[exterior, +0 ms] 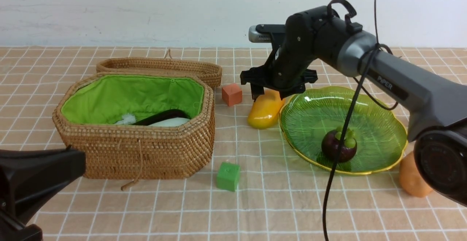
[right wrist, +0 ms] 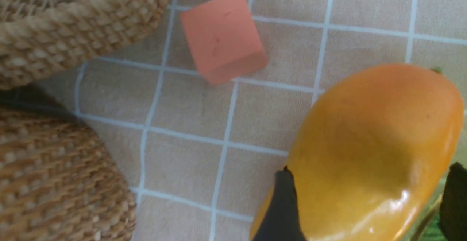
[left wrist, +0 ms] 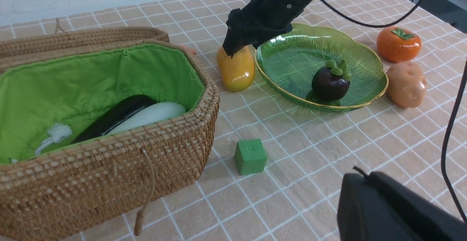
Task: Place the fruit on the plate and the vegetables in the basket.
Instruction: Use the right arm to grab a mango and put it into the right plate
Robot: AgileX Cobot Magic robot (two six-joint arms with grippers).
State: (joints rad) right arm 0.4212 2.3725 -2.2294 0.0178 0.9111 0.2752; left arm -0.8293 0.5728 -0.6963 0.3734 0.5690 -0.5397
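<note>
The yellow-orange mango point(exterior: 264, 111) point(right wrist: 368, 153) lies on the cloth against the left rim of the green plate point(exterior: 317, 113) point(left wrist: 292, 58). My right gripper point(exterior: 271, 94) point(right wrist: 368, 204) stands open over the mango's far end, one finger on each side. A purple mangosteen point(exterior: 339, 146) sits on the plate. The persimmon point(left wrist: 398, 44) and potato point(left wrist: 406, 84) rest on the cloth right of the plate. The basket point(exterior: 146, 150) holds the eggplant point(left wrist: 116, 115) and the white radish point(left wrist: 149, 115). My left gripper point(left wrist: 359, 177) is shut and empty, raised at the near left.
An orange cube point(exterior: 232, 94) lies between the basket and the mango. A green cube point(exterior: 228, 176) sits in front of the basket's right corner. The basket's woven lid point(exterior: 160, 67) lies open behind it. The right arm's cable point(exterior: 343, 142) hangs across the plate.
</note>
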